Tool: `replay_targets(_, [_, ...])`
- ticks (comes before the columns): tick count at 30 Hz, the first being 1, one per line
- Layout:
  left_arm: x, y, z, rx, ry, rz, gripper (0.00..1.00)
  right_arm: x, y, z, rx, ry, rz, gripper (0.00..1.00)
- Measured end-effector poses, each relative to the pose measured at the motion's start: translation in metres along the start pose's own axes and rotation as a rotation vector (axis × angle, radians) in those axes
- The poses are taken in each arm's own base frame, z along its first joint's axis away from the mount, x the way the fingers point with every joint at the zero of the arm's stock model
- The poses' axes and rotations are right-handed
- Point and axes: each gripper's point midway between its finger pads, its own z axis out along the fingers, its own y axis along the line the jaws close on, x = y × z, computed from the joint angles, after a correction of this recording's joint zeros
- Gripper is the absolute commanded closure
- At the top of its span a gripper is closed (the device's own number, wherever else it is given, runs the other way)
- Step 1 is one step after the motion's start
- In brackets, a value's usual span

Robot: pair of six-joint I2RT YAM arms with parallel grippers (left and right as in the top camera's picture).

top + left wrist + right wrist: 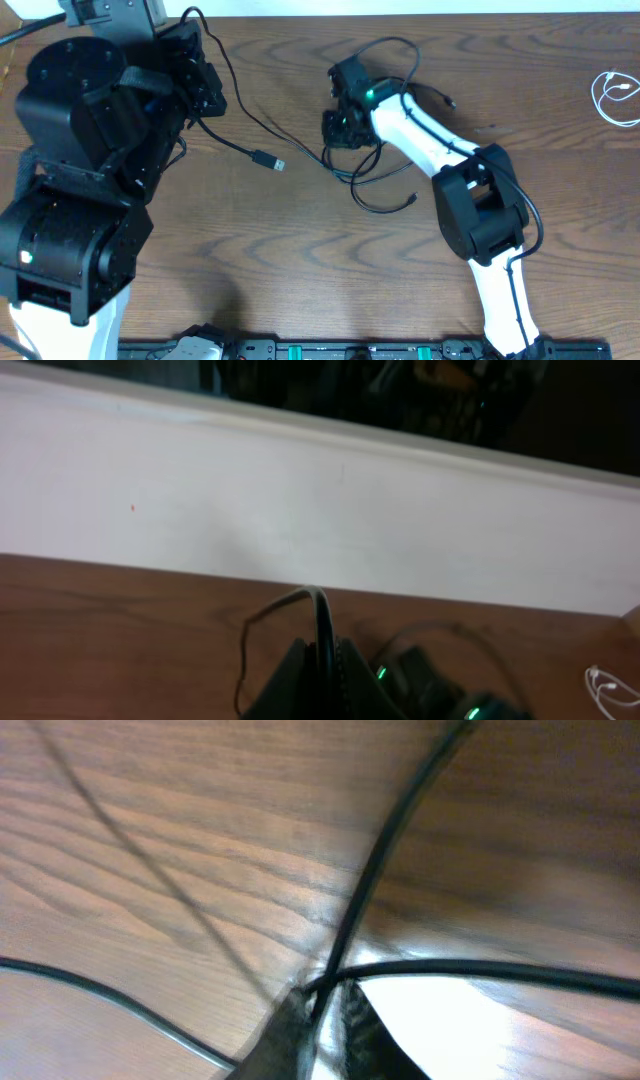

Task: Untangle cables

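Observation:
Thin black cables lie looped at the table's middle, one strand ending in a small plug. My left gripper at the upper left is shut on a black cable that rises between its fingers. My right gripper is low over the tangle, shut on a black cable where it crosses another strand at the fingertips. A white cable lies coiled at the far right, also showing in the left wrist view.
The wooden table runs to a white wall at the back. A dark rail lines the front edge. The left arm's bulky black wrist and forearm fill the left side.

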Motion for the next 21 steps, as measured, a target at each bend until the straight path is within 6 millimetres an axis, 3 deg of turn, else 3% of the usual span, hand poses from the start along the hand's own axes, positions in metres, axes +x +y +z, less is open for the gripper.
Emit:
replay_targets(2, [0.004, 0.001, 0.005, -0.009, 0.019, 0.003, 0.92, -0.014, 0.003, -0.019, -0.001, -0.019, -0.024, 0.99])
replay_targets(3, [0.008, 0.003, 0.011, -0.021, 0.035, 0.006, 0.92, -0.029, 0.008, -0.038, -0.010, -0.050, -0.054, 0.99])
replay_targets(6, [0.021, 0.012, 0.024, -0.078, 0.088, 0.018, 0.92, -0.043, 0.019, -0.082, -0.009, -0.071, -0.125, 0.99])
replay_targets(8, [0.034, 0.019, 0.037, -0.126, 0.140, 0.031, 0.93, -0.053, 0.029, -0.124, -0.017, -0.111, -0.193, 0.99])
replay_targets(9, [0.041, 0.021, 0.043, -0.140, 0.166, 0.037, 0.92, -0.058, 0.031, -0.138, -0.022, -0.132, -0.207, 0.94])
replay_targets(11, [0.049, 0.023, 0.056, -0.159, 0.196, 0.045, 0.93, -0.071, 0.027, -0.154, -0.027, -0.176, -0.215, 0.74])
replay_targets(13, [0.053, 0.024, 0.062, -0.165, 0.210, 0.048, 0.92, -0.072, 0.019, -0.152, -0.016, -0.169, -0.198, 0.63])
replay_targets(16, [0.053, 0.024, 0.064, -0.166, 0.211, 0.048, 0.92, -0.066, 0.013, -0.138, -0.004, -0.137, -0.185, 0.56])
replay_targets(21, [0.053, 0.024, 0.064, -0.166, 0.208, 0.048, 0.92, -0.038, 0.014, -0.089, 0.006, -0.045, -0.176, 0.48])
